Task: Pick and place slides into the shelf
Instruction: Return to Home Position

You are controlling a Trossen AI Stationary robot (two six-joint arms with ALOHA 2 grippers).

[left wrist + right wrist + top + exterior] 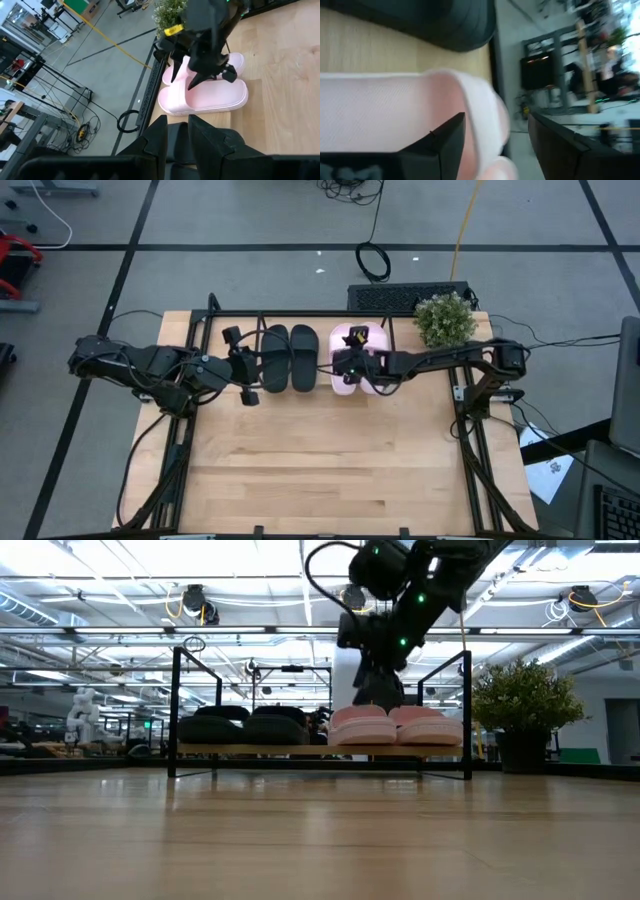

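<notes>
At the far edge of the table (320, 470): shelf (300, 750), one, a low black rod frame on a light wood base. It holds all four slides (303, 358) in a single row.

- **Black pair** (275, 358): on the left arm's half of the shelf.
- **Pink pair** (362, 725): on the right arm's half. Each pair sits close together, so the row fills the base from end to end.
- **Task status:** placing is judged complete, and only the withdrawal of the arms is left.
- **Right gripper** (350, 367): directly above the pink pair and slanting more sideways than down, probably because this arm serves that half of the shelf. Its fingers (447, 145) are spread wide with the pink strap showing between them, and it carries nothing. The tips are very close to the strap, but whether they touch it cannot be told. A straight lift is judged the safe exit, since a sideways pull could catch the strap and drag the slide off the base.
- **Left gripper** (250, 370): high above the black pair, towards the shelf's left end. Nothing is seen in it, and it is partly open.
- **Potted plant** (445, 318): beyond the shelf's right end, apart from both grippers
</notes>
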